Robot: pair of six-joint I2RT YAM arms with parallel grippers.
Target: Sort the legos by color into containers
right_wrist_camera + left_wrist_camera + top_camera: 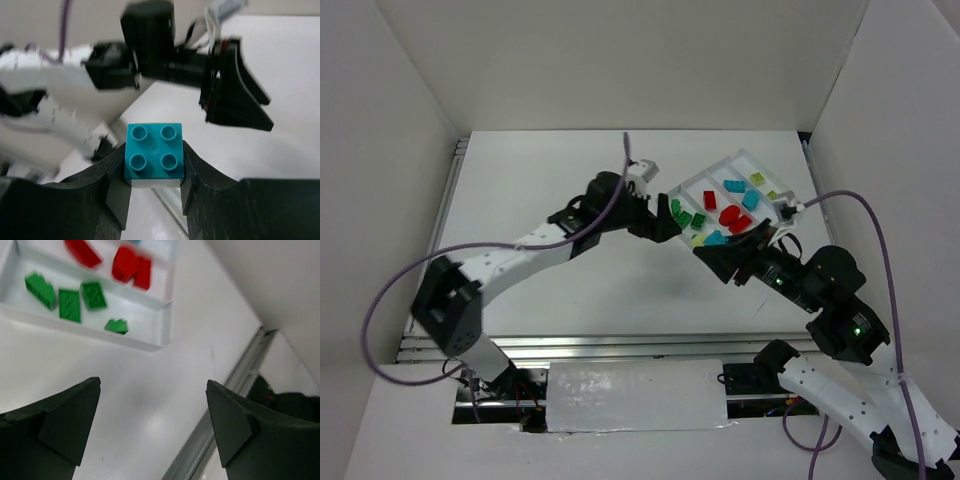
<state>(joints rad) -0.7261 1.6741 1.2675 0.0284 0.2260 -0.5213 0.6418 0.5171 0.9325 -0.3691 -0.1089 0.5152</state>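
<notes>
The white tray (744,155) lies at the far right of the table, with green bricks (682,212), red bricks (730,213), cyan bricks (732,186) and lime bricks (757,180) in its compartments. My left gripper (660,225) is open and empty beside the tray's left end. In the left wrist view it (152,390) hovers over bare table, with the tray (165,330), green bricks (70,304) and red bricks (131,267) ahead. My right gripper (718,247) is shut on a cyan 2x2 brick (154,155), held at the tray's near edge (717,238).
The left arm's gripper (235,100) hangs close in front of the right gripper. An aluminium rail (220,430) runs along the table's edge, and rails border its left side (450,190) and near side (620,345). White walls enclose the table.
</notes>
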